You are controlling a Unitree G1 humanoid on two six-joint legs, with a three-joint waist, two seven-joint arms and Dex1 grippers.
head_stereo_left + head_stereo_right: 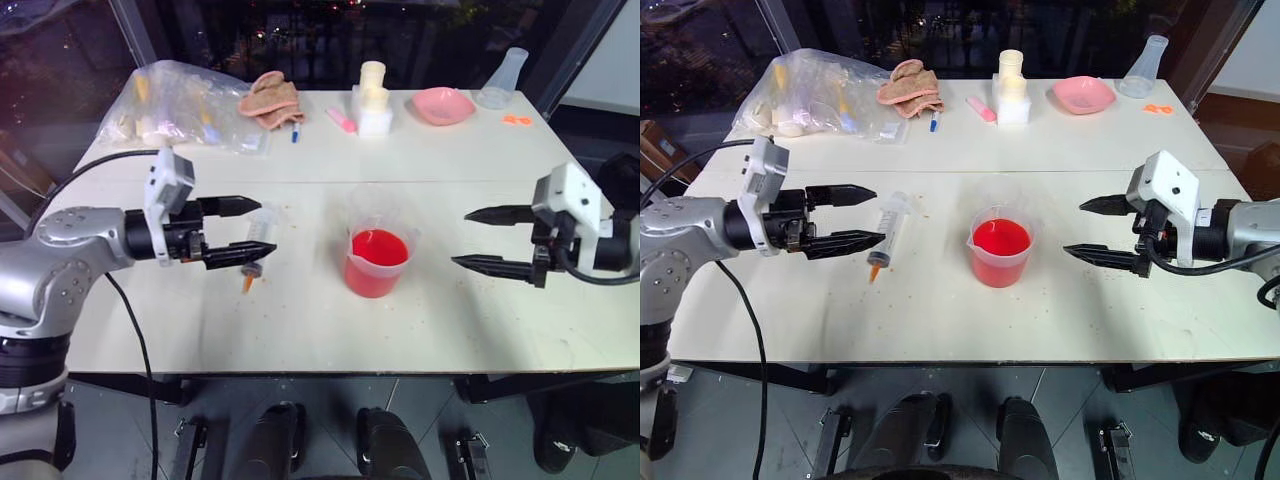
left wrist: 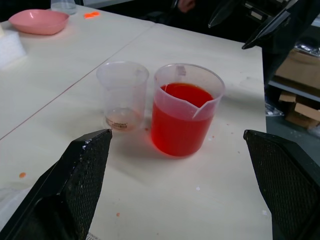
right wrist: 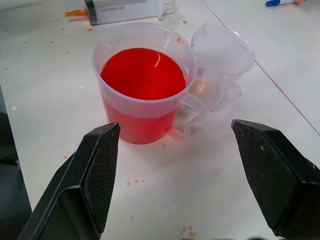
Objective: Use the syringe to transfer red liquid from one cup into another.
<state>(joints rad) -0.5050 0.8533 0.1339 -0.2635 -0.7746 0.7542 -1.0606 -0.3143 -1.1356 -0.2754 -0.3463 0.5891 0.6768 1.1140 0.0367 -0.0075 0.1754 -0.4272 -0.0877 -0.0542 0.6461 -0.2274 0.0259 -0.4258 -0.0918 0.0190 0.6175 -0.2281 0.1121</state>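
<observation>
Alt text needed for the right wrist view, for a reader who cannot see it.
A clear beaker full of red liquid stands on a white table, with an almost empty clear cup just behind it. The syringe lies beyond, and the right pincer is open.

Beaker [image 1: 1000,250] held bright red liquid [image 1: 1000,238]; syringe [image 1: 890,225] was clear, orange-tipped; table [image 1: 940,310] was off-white, orange-speckled; bowl [image 1: 1084,94] was pink.

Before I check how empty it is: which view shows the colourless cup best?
The left wrist view: the colourless cup stands unobstructed beside the red beaker, with only a residue at its bottom. The right wrist view shows it partly behind the beaker; in the eye views it is faint behind the beaker.
</observation>
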